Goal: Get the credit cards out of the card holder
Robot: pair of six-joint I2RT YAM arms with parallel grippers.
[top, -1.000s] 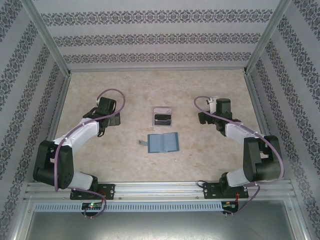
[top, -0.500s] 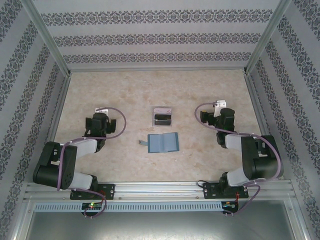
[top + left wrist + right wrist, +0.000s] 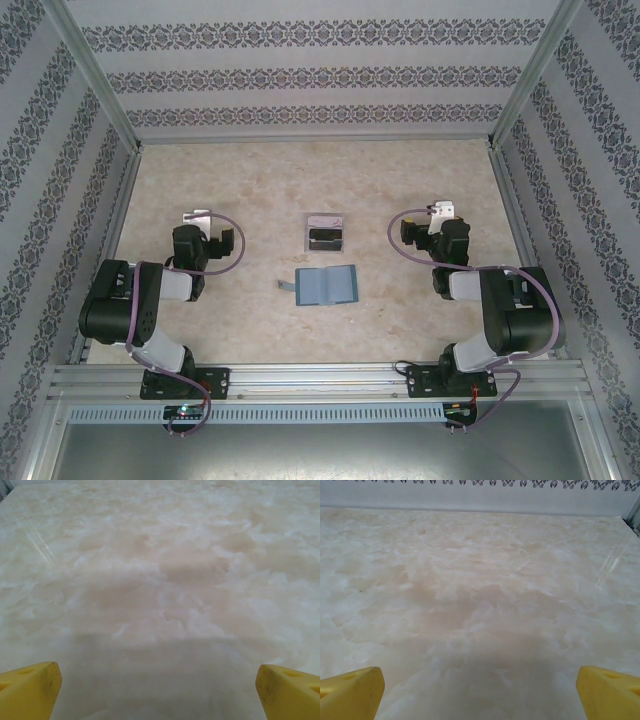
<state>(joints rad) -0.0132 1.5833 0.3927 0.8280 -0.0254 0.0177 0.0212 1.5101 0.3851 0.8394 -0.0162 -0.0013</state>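
The card holder [image 3: 327, 286] lies open and flat at the table's middle, blue-grey inside up, its small tab pointing left. Just behind it stands a clear plastic box [image 3: 325, 232] holding a dark flat piece and a paler one that look like the credit cards [image 3: 325, 238]. My left gripper [image 3: 203, 236] is at the left, well apart from the holder, and in the left wrist view its yellow fingertips [image 3: 30, 687] stand wide open over bare table. My right gripper [image 3: 435, 229] sits at the right, open too [image 3: 480, 685], with nothing between its fingers.
Patterned walls with metal posts close in the marbled table [image 3: 250, 180] on three sides. The back wall's foot [image 3: 480, 502] shows ahead of the right wrist. The arm bases sit on a rail [image 3: 320, 380] at the near edge.
Both arms have turned their wrists. The left gripper has come down a little; the right has stayed in about the same place. The holder and the box have not moved.
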